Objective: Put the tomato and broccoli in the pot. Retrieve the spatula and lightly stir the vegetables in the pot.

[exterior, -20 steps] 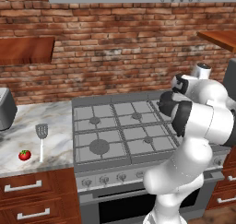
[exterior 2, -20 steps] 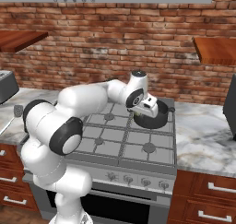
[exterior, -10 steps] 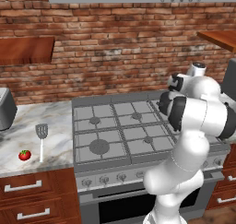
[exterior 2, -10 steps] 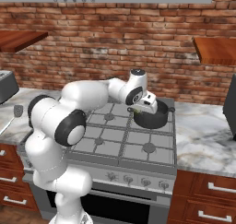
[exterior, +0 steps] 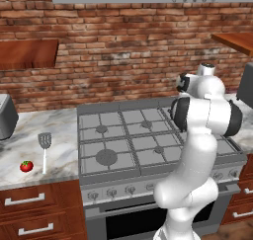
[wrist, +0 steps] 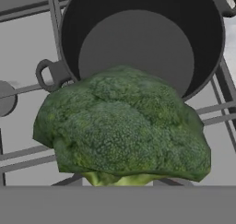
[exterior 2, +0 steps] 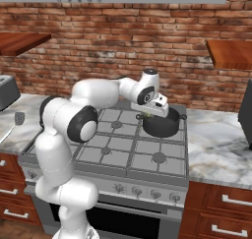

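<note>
My claw (exterior 2: pixel 147 116) clamped on broccoli (wrist: pixel 122 126), carried just short of pot (wrist: pixel 138 38) near rim, pot empty on stove (exterior 2: pixel 123 152) back burner. Judgement: advance until floret sits over pot middle, lower inside, then release. Tomato (exterior: pixel 26 166), spatula (exterior: pixel 44 150) far off on tabletop (exterior: pixel 29 135).

Colours around the stove

Dark green, bumpy broccoli (wrist: pixel 122 126) with a pale green stem; near-black pot (exterior 2: pixel 161 123); bright red tomato (exterior: pixel 26 166); grey spatula (exterior: pixel 44 148); grey stove (exterior: pixel 123 145); white-grey veined marble counter (exterior 2: pixel 216 144); red-brown brick wall (exterior: pixel 123 51).
</note>
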Robot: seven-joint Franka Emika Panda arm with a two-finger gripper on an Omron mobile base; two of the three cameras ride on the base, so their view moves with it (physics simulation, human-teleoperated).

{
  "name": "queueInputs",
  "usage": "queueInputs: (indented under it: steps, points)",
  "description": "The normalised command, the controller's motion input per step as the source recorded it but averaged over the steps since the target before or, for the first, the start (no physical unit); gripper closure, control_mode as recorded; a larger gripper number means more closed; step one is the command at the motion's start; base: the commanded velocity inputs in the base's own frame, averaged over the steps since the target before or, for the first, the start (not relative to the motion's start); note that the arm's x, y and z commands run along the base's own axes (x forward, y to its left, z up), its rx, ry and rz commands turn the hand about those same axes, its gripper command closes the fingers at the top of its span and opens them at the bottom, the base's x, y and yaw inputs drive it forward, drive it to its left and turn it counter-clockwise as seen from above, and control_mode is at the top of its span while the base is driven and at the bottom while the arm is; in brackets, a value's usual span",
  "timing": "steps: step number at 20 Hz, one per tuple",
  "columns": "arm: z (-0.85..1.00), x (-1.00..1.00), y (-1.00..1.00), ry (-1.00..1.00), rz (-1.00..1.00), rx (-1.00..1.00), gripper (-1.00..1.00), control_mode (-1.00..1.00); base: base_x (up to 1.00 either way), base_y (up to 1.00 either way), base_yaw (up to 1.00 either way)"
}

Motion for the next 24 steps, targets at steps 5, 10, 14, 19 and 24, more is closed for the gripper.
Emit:
queueInputs:
  steps: [5,10,14,19,24]
  points:
    - [-0.04,0.21,-0.12,0.00,0.00,0.05,1.00,-1.00,0.00,0.00,0.00]
    - [0.00,0.07,-0.12,0.00,0.00,0.02,1.00,-1.00,0.00,0.00,0.00]
    - [-0.06,0.16,0.00,0.00,0.00,0.00,1.00,-1.00,0.00,0.00,0.00]
    - [-0.19,0.25,0.00,0.00,0.00,0.00,1.00,-1.00,0.00,0.00,0.00]
    - [0.00,0.27,-0.02,0.00,0.00,0.00,1.00,-1.00,0.00,0.00,0.00]
